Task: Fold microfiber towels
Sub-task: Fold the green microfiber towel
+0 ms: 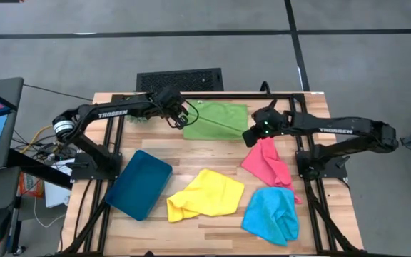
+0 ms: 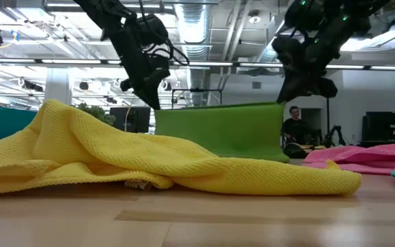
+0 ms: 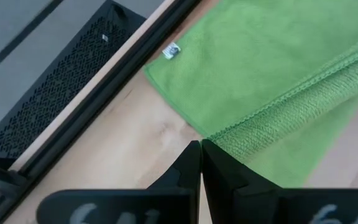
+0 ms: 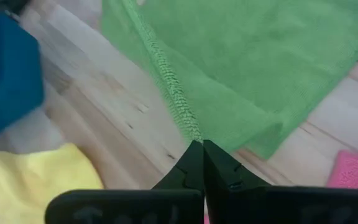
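Observation:
The green towel (image 1: 216,120) lies at the table's far middle, its far part flat on the wood and its near edge lifted between both grippers. In the low view the green towel (image 2: 225,130) stands as an upright sheet behind the yellow towel (image 2: 115,154). My left gripper (image 1: 184,118) is shut on the towel's left near corner, and my right gripper (image 1: 250,135) is shut on its right near corner. The yellow towel (image 1: 205,194), pink towel (image 1: 266,163) and light blue towel (image 1: 271,214) lie crumpled on the table nearer the front. My left gripper pinches the green towel's hemmed edge at its left corner (image 3: 221,133) between its two fingertips, slanting down from the table's left. The corner is lifted clear. The edge runs taut toward the other gripper, while the labelled far part (image 3: 241,56) lies on the table. My right gripper pinches the same hemmed edge at its right corner (image 4: 193,132) between its two fingertips, slanting down from the table's right. That corner is raised off the wood. The cloth slopes down from the edge to the table beyond it.
A dark teal tray (image 1: 139,183) lies at the near left. A small spiky green plant ball (image 1: 135,117) sits under the left arm at the far left. A black grille (image 1: 179,78) lies beyond the far edge. Bare wood shows between the green and yellow towels.

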### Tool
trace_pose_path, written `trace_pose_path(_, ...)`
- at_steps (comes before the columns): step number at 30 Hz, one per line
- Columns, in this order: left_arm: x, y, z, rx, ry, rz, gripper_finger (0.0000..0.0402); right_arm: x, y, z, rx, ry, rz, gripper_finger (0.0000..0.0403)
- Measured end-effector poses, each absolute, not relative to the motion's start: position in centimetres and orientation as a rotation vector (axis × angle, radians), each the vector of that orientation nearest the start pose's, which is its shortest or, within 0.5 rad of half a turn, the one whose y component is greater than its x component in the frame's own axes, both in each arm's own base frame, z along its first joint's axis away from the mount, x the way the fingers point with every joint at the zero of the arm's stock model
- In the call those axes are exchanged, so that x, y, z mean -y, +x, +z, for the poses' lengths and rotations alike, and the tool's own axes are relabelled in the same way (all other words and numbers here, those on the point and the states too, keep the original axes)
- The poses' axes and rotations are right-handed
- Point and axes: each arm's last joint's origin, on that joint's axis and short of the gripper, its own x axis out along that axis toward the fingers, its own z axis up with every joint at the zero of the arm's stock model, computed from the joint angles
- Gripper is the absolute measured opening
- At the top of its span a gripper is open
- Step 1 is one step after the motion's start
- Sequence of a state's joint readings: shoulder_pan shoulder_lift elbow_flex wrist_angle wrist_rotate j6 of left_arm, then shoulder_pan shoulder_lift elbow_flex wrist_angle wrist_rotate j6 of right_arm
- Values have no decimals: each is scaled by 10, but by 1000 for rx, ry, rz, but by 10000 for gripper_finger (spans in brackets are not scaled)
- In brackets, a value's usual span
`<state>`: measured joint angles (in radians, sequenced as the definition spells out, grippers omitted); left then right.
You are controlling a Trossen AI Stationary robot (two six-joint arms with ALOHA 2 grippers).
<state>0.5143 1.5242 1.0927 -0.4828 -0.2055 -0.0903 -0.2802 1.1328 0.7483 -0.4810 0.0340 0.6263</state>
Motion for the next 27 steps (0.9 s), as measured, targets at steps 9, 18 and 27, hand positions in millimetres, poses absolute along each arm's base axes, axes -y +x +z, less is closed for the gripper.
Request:
trace_pose_path(9, -162, 278, 237, -884, -200, 687, 0, 67, 210, 222, -826, 638, -660, 16)
trace_pose_path(18, -167, 282, 229, -892, -187, 694, 0, 64, 214, 235, -814, 688, -615, 17)
trace_pose_path(27, -164, 284, 231, -865, -226, 681, 0, 48, 211, 245, -865, 676, -663, 18)
